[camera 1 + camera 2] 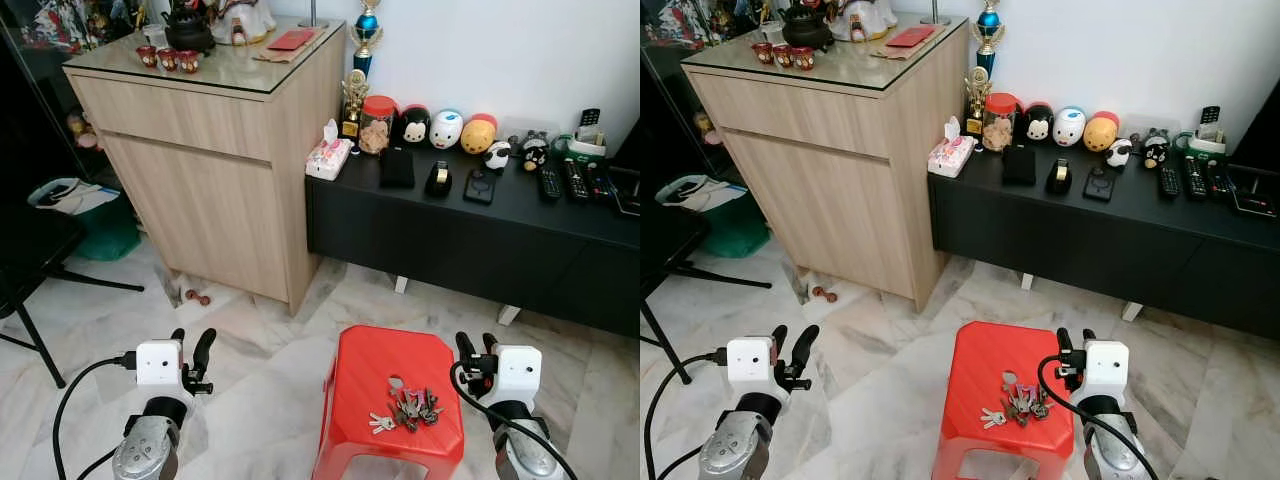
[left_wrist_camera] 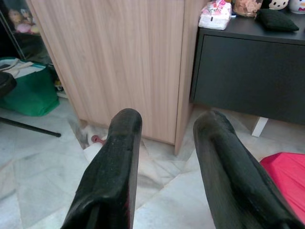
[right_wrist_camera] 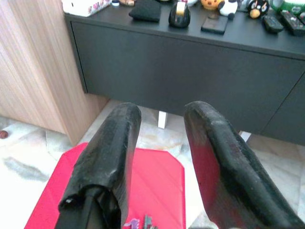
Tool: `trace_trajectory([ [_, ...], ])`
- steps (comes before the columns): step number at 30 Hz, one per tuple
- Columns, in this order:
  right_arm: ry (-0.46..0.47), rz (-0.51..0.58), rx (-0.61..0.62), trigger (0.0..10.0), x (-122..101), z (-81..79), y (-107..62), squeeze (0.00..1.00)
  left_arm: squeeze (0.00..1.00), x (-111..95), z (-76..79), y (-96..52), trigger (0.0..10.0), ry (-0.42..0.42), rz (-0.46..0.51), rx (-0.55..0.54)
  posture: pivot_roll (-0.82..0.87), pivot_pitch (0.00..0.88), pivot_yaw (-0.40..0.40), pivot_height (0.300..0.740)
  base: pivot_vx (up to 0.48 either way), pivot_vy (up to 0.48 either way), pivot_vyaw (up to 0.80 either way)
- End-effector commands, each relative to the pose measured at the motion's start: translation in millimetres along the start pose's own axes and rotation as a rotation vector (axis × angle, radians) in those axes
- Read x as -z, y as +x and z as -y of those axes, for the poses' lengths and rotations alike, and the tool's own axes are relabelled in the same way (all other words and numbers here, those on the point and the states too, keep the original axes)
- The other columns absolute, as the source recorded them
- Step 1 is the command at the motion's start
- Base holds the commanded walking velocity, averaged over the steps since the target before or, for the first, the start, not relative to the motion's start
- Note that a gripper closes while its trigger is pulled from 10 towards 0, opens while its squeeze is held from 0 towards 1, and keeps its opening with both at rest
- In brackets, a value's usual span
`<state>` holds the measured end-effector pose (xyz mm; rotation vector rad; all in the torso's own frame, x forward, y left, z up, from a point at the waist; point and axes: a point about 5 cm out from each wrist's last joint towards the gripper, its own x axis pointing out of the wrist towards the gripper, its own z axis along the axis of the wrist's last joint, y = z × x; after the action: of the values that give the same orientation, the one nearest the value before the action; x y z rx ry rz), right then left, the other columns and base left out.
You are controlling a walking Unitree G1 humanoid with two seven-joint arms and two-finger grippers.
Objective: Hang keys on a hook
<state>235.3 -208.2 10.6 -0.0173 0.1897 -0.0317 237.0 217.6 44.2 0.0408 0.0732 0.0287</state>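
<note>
A bunch of keys [image 1: 408,408] lies on the near right part of a red plastic stool [image 1: 375,372] on the marble floor. My right gripper [image 1: 476,348] is open, raised just to the right of the stool and level with the keys, holding nothing. My left gripper [image 1: 191,347] is open too, well to the left of the stool over bare floor. In the right wrist view the fingers [image 3: 109,157] point over the stool's top [image 3: 157,191] toward a black cabinet. No hook can be made out.
A tall wooden cabinet [image 1: 220,190] stands at the back left. Beside it runs a low black cabinet [image 1: 470,240] with toys, remotes and a tissue pack on top. At the far left are a black chair leg [image 1: 40,340] and a green bag [image 1: 100,225].
</note>
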Motion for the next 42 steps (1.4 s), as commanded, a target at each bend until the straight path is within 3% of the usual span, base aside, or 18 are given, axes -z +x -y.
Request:
trace_trajectory([
  [1,-0.001,0.001,0.001,10.0,-0.7,-0.4,-1.1,0.00,0.00,-1.6,-2.1,-1.6,10.0,0.022,-0.004,0.008,-0.06,0.000,0.014,0.705,0.000,0.000,0.00],
  [10,-0.005,-0.015,-0.008,10.0,0.2,1.2,-5.5,0.00,0.00,-0.3,-1.7,-2.3,10.0,0.024,-0.011,0.010,-0.07,0.000,-0.002,0.655,0.000,0.000,0.00],
  [19,0.008,-0.009,-0.038,10.0,-1.6,-4.9,-7.4,0.00,0.00,0.9,0.5,-5.8,10.0,0.016,-0.017,0.012,-0.06,0.000,-0.008,0.655,0.000,0.000,0.00],
  [42,0.018,-0.043,-0.039,10.0,1.2,-3.4,-10.2,0.00,0.00,0.1,0.0,-3.3,10.0,0.012,-0.026,0.017,-0.06,0.005,-0.004,0.655,0.000,0.000,0.00],
])
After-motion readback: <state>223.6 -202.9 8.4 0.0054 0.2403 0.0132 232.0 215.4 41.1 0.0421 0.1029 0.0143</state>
